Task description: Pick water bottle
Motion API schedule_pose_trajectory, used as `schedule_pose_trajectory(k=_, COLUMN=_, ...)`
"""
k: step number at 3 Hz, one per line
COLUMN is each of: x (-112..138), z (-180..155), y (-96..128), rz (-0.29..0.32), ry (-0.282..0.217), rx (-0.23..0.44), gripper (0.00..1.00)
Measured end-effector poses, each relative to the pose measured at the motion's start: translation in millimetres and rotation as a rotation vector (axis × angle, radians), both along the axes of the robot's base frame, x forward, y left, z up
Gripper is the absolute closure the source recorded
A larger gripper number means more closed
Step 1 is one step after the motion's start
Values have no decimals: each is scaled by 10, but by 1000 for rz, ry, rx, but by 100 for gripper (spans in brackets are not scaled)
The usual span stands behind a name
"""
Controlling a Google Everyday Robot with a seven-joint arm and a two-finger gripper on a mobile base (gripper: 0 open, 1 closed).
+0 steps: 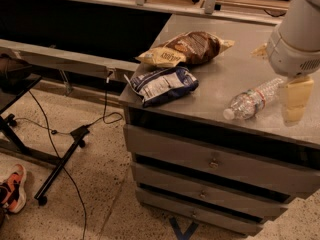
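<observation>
The water bottle is small, clear and ribbed. It lies on its side on the grey metal cabinet top, near the front edge, with its white cap pointing front-left. My gripper hangs from the white arm at the right. It sits just right of the bottle's base end, low over the top, and covers the bottle's far end.
A blue-and-white snack bag lies at the cabinet's front left corner. A brown-and-yellow bag lies behind it. Drawers face front below. On the floor are cables, a black stand and an orange shoe.
</observation>
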State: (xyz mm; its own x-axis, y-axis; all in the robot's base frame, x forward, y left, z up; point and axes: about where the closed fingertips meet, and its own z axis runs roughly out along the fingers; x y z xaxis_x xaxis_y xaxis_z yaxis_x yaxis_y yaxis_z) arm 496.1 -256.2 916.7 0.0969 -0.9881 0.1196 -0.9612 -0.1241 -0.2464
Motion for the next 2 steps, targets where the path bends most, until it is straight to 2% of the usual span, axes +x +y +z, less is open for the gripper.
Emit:
schedule_pose_trajectory(k=1, x=234, z=-160, y=-114, rz=136, ry=66, rx=-3, gripper=0)
schedule_pose_trajectory(k=2, x=431, z=-365, y=-94, rz=254, ry=108, rx=33, gripper=0)
